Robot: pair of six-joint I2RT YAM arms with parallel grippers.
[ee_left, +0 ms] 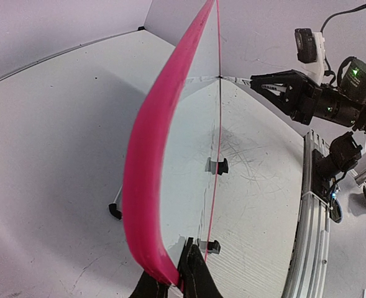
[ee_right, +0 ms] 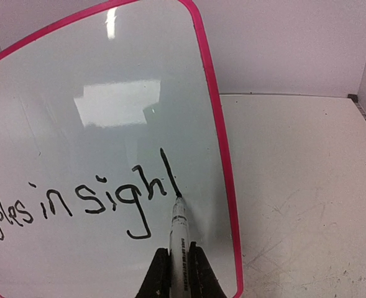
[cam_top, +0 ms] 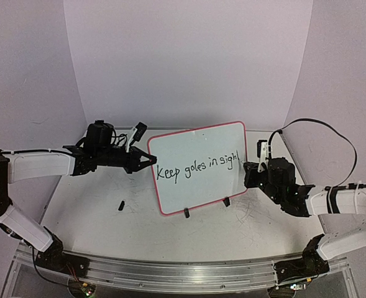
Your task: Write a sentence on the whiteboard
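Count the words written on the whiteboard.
4, in one line on the whiteboard: "Keep" at the left, then "goles", "in", and last "sigh" plus one stroke, by the right edge, where the marker tip rests.

right wrist view | whiteboard (ee_right: 77,56): left side cut by frame edge | sentence (ee_right: 77,202): start lost beyond left frame edge | marker (ee_right: 178,217): rear hidden between right gripper (ee_right: 179,251) fingers

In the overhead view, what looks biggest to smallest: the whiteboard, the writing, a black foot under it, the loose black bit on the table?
1. whiteboard.
2. writing, spanning most of its width.
3. black foot and loose black bit: both tiny, too alike to rank.
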